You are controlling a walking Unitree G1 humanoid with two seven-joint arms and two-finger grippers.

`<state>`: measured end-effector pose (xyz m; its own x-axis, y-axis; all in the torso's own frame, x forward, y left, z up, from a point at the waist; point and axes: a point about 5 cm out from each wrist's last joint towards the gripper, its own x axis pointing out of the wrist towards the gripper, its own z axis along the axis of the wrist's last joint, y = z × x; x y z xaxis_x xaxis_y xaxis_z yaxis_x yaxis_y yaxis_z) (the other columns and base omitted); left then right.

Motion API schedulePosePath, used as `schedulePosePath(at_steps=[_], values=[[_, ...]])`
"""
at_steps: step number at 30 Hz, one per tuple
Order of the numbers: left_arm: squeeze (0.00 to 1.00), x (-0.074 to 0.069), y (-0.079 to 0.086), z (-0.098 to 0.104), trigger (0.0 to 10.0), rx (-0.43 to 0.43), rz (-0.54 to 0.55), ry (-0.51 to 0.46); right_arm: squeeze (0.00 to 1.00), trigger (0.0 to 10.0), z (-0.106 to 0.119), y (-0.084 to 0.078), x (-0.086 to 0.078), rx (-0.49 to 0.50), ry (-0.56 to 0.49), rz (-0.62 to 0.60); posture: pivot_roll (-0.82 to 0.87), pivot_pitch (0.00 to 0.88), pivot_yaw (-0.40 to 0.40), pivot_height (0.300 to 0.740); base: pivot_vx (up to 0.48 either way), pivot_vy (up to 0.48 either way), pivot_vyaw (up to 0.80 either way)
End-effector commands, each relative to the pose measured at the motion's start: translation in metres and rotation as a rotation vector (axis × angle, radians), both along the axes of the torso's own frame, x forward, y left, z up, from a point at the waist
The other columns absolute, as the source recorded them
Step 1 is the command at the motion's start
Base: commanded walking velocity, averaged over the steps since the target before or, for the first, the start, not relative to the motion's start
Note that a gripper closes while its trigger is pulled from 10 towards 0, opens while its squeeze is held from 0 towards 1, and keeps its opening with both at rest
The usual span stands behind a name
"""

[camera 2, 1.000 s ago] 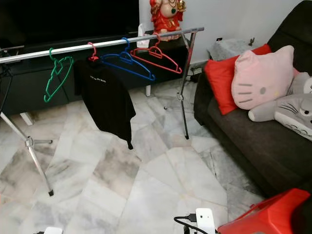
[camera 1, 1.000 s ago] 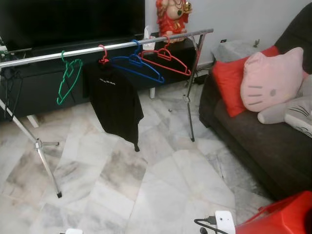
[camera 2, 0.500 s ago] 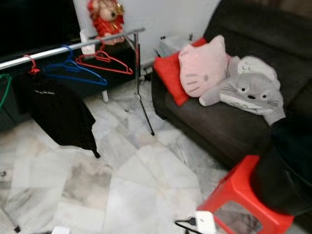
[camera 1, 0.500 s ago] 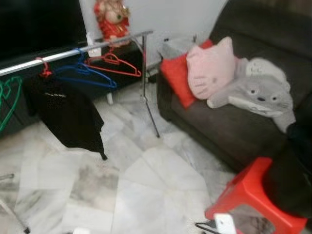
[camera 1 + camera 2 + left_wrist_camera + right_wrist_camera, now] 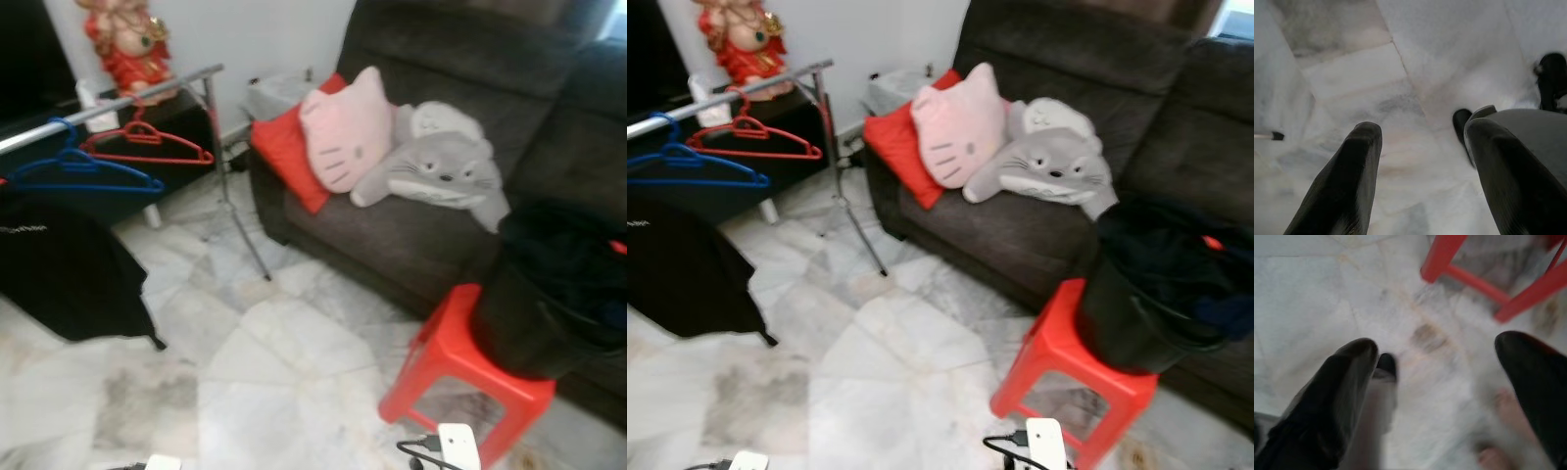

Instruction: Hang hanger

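Marble floor blurred under both wide-spread claws, blue and red hangers in view

You see floor: polished marble tile, pale with grey veining, slight sheen. Rail: bare shiny metal tube. Blue hanger and red hanger: thin smooth plastic. Black garment: matt cloth. Sofa: dark matt fabric, faintly napped. Pink cushion and grey plush toy: soft fuzzy cloth. Stool: glossy red plastic. Your left gripper fingers: black, matt, finely ribbed.
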<state>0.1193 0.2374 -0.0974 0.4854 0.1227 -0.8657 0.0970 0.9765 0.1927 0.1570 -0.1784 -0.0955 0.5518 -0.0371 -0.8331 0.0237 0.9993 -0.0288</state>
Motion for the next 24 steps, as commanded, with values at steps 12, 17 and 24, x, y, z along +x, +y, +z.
schedulePosePath(at_steps=[12,17,24], values=[[0.00,0.0016,0.0044,0.0016,10.0,0.005,-0.001,-0.004,0.00,10.0,0.0005,-0.0092,-0.0012,-0.027,0.002,-0.007,-0.08,0.024,-0.009,0.740,0.000,-0.040,-0.62],[0.00,0.0022,0.0055,0.0021,10.0,0.004,-0.005,-0.005,0.00,10.0,0.0000,-0.0083,-0.0021,-0.028,0.004,-0.006,-0.07,0.016,-0.007,0.740,0.000,0.000,-0.62],[0.00,0.0049,0.0019,0.0020,10.0,-0.001,-0.003,-0.010,0.00,10.0,-0.0003,-0.0073,-0.0030,-0.029,0.005,-0.003,-0.07,0.001,-0.001,0.740,0.000,0.000,-0.62]])
